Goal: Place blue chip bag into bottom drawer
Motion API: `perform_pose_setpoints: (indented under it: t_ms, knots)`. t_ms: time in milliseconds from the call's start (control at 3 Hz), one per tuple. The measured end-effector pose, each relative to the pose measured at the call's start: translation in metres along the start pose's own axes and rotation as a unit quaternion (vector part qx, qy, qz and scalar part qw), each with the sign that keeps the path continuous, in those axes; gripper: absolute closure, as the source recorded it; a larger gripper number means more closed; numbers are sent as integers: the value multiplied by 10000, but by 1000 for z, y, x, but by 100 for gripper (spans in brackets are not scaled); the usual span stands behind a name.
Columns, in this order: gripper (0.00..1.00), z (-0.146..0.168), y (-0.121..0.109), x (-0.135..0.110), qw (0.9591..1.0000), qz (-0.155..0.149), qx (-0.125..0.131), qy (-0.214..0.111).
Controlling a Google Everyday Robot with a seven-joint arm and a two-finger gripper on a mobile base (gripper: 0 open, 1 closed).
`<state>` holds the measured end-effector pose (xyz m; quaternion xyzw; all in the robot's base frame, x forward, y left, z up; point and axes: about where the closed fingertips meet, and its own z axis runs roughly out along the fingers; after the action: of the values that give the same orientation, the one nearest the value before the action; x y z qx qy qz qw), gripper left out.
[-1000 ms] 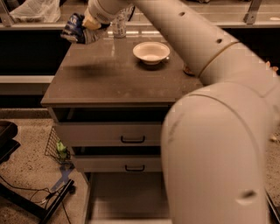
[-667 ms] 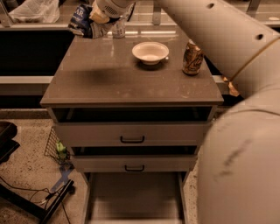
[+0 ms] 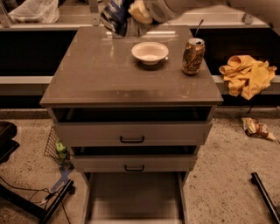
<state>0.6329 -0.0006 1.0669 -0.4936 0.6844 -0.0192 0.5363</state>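
The blue chip bag (image 3: pixel 114 15) hangs at the top of the camera view, above the back edge of the cabinet top (image 3: pixel 96 74). My gripper (image 3: pixel 131 13) is shut on the bag's right side and holds it in the air; the arm runs off to the upper right. The bottom drawer (image 3: pixel 133 197) is pulled out at the bottom of the view, a flat grey tray with low side walls and nothing in it. The bag is far above and behind the drawer.
A white bowl (image 3: pixel 149 51) and a gold can (image 3: pixel 193 56) stand on the cabinet top. Two upper drawers with black handles (image 3: pixel 132 140) are slightly ajar. A yellow cloth heap (image 3: pixel 247 74), a tan wrapper (image 3: pixel 256 127) and a wire basket (image 3: pixel 57 148) lie around.
The bag and gripper have moved right, from above the top's back left corner to above its back middle. The arm has swung out of the foreground, uncovering the can and the right side.
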Motion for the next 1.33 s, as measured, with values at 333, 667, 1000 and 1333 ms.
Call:
perform_pose_setpoints:
  t_ms: [333, 667, 1000, 1333]
  knots:
    - [100, -55, 26, 34, 9987, 400, 223, 233]
    - [100, -95, 63, 79, 9938, 910, 242, 588]
    - [100, -116, 94, 128, 9876, 1329, 201, 815]
    - [100, -112, 112, 131, 9856, 1524, -2, 733]
